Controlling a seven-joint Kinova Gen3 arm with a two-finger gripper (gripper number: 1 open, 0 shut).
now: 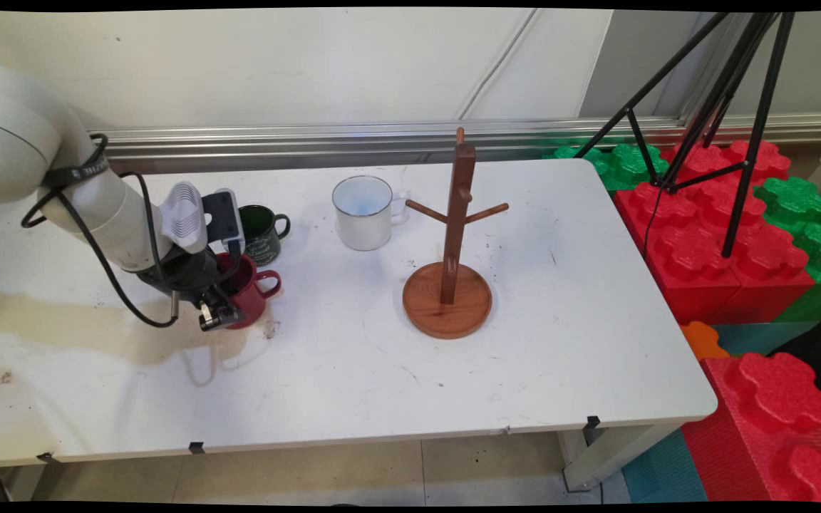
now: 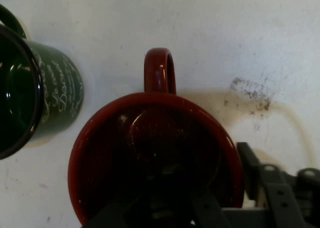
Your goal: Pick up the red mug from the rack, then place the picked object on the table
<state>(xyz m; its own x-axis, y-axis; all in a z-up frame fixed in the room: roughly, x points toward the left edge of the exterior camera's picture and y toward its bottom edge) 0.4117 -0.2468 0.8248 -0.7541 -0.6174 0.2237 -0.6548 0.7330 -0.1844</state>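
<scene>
My gripper (image 1: 224, 308) is low over a dark red mug (image 1: 246, 288) at the table's left. It is open and straddles the mug's near wall. In the hand view the red mug (image 2: 150, 153) fills the middle, handle pointing up. One black finger (image 2: 248, 168) stands just outside its rim and the other reaches down inside, so the gripper (image 2: 187, 208) spans the wall. A dark green mug (image 1: 262, 234) with pale lettering stands just behind the red one, and the green mug (image 2: 45, 100) shows at the hand view's left edge. Both mugs rest on the table.
A white enamel mug (image 1: 363, 212) stands at the middle back. Right of it is a wooden mug tree (image 1: 453, 242) with bare pegs on a round base. A brownish stain (image 1: 97, 328) marks the table's left. Beyond the right edge are foam blocks (image 1: 731, 242) and a black tripod (image 1: 727, 107).
</scene>
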